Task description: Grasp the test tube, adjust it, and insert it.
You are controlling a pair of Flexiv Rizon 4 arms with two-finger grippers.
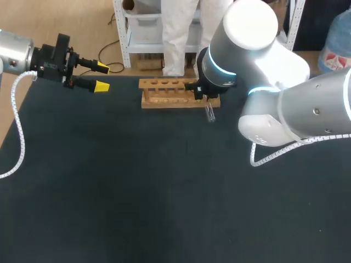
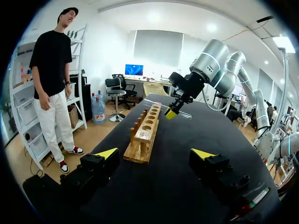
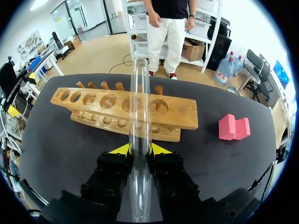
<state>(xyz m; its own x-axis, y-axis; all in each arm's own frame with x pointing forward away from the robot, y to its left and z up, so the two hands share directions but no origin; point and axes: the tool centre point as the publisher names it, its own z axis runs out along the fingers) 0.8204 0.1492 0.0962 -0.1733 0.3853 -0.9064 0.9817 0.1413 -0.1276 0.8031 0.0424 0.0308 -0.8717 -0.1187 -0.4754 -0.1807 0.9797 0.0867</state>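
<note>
Clear tube [image 3: 138,135], holed wooden rack [image 3: 180,116]

Light was bright and even, and it fell from overhead. The dark table [image 1: 137,192] took it in without sheen and showed only faint, soft-edged shadows. A thin one lay under the rack [image 3: 126,105] in the right wrist view, and hardly any showed in the head view. The white shell of the right arm [image 1: 249,24] glared, nearly washed out on its rounded top. Pale streaks of reflection ran along the glass of the tube [image 3: 139,116]. In the left wrist view the black body of the left gripper [image 2: 155,153] lay in shade, with only its yellow tips bright.
</note>
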